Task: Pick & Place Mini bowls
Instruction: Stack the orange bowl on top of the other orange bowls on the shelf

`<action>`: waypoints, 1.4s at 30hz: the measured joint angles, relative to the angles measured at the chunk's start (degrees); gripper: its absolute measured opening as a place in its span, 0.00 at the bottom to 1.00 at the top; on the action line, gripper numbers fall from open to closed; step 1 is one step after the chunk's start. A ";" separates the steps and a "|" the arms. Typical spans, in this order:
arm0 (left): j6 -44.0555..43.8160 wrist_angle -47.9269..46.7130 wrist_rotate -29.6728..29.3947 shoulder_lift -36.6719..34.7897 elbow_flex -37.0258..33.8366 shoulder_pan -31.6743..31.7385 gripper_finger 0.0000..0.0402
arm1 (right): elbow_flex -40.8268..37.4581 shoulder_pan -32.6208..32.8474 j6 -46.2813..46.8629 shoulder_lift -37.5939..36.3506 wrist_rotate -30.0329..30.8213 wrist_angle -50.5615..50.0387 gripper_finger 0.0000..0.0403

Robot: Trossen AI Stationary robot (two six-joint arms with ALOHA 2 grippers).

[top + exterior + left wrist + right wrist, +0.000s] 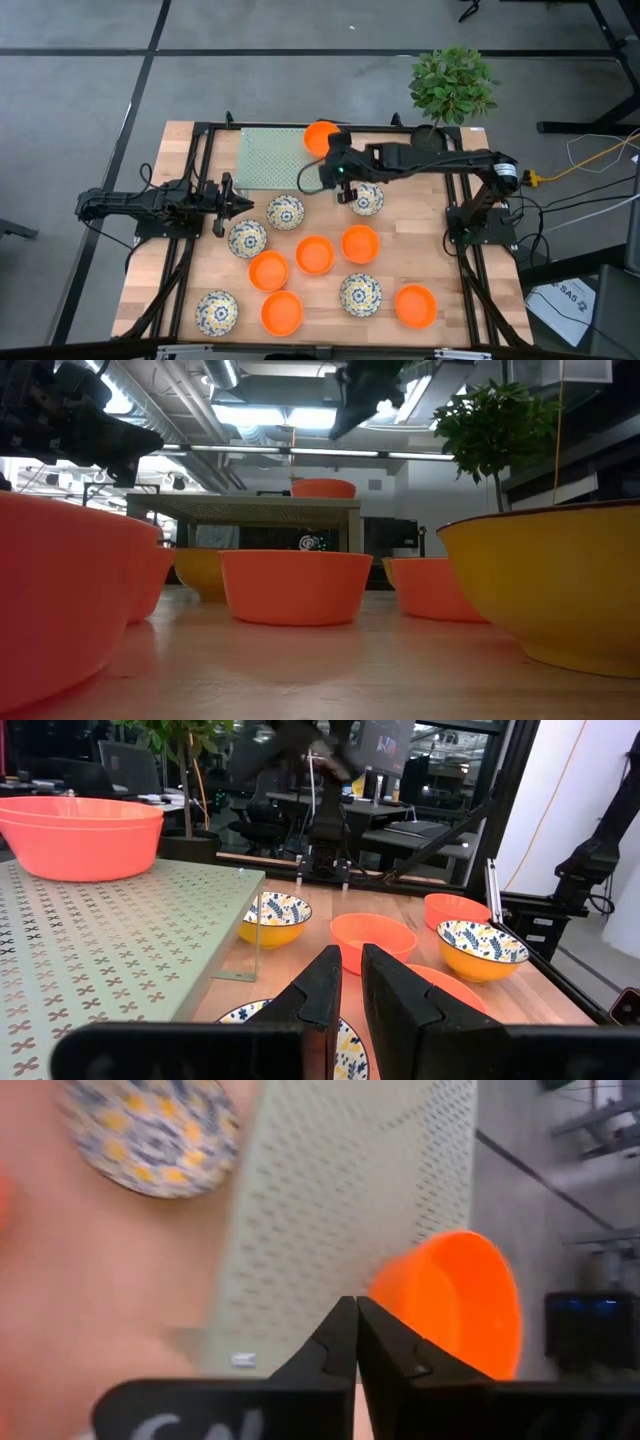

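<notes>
The right hand (342,196) is closed with nothing between its fingers – the floral bowl (366,199) lies just beside it on the worktop (440,265), on the side away from the left arm, nearer than the orange bowl (321,137) on the perforated platform (270,157) behind. The left hand (243,207) waits, nearly closed and empty

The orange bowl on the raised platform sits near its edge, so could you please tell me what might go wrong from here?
1. The orange bowl sits at the platform's corner, partly overhanging in the high view; a nudge from the right arm could tip it off.
2. The right pincer, shut and empty, hangs beside a patterned bowl and could bump it.
</notes>
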 joint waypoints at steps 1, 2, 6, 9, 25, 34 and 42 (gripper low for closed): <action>0.00 0.00 0.00 0.01 -0.01 0.02 0.09 | 0.02 1.13 2.05 -0.21 -0.23 -0.48 0.02; 0.00 0.00 0.00 0.00 -0.02 0.00 0.09 | 0.04 2.15 4.33 -0.40 -0.38 -0.80 0.01; 0.00 0.00 -0.02 0.01 -0.02 0.00 0.09 | 0.04 6.30 15.14 -0.58 -0.89 -2.63 0.02; 0.00 0.00 -0.01 -0.02 -0.01 0.00 0.09 | 0.04 9.57 24.00 -0.60 -1.09 -3.67 0.05; 0.00 0.00 0.00 0.01 -0.01 0.00 0.09 | 0.02 23.38 64.95 0.19 -18.92 -15.67 0.11; 0.00 0.00 0.00 0.00 -0.02 0.02 0.09 | 0.02 29.78 83.02 1.49 -23.99 -19.68 0.11; 0.00 0.00 0.00 0.00 -0.02 0.02 0.09 | 0.02 35.13 95.17 4.32 -28.38 -17.93 0.11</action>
